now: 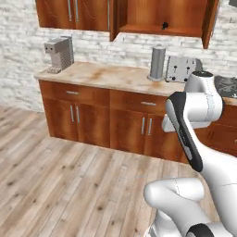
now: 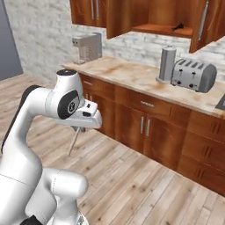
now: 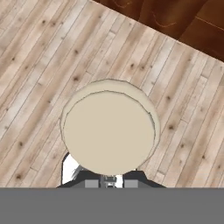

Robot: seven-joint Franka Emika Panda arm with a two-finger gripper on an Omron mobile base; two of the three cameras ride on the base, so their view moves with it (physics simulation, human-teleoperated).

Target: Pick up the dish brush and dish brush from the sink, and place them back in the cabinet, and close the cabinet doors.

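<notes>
My gripper [image 2: 80, 128] hangs over the wooden floor in front of the counter, shut on the cream dish brush [image 2: 74, 141], whose thin tan handle slants down from the fingers. In the hand view the brush's round cream head [image 3: 109, 131] sits end-on just above my gripper [image 3: 109, 180]. The black dish brush [image 1: 164, 25] [image 2: 178, 26] lies on the shelf of the wall cabinet [image 1: 159, 30] [image 2: 165, 30]. Both cabinet doors stand open, one on the left [image 1: 113, 18] and one on the right [image 1: 210, 23] [image 2: 204, 19]. The sink is out of view.
On the stone counter [image 1: 106, 74] [image 2: 127, 72] stand a coffee machine [image 1: 59, 53] [image 2: 88, 47], a grey cylinder [image 1: 157, 62] [image 2: 166, 63] and a toaster [image 1: 180, 68] [image 2: 193, 74]. Lower cupboards [image 1: 92, 120] run beneath. Wooden floor [image 1: 69, 185] spreads in front.
</notes>
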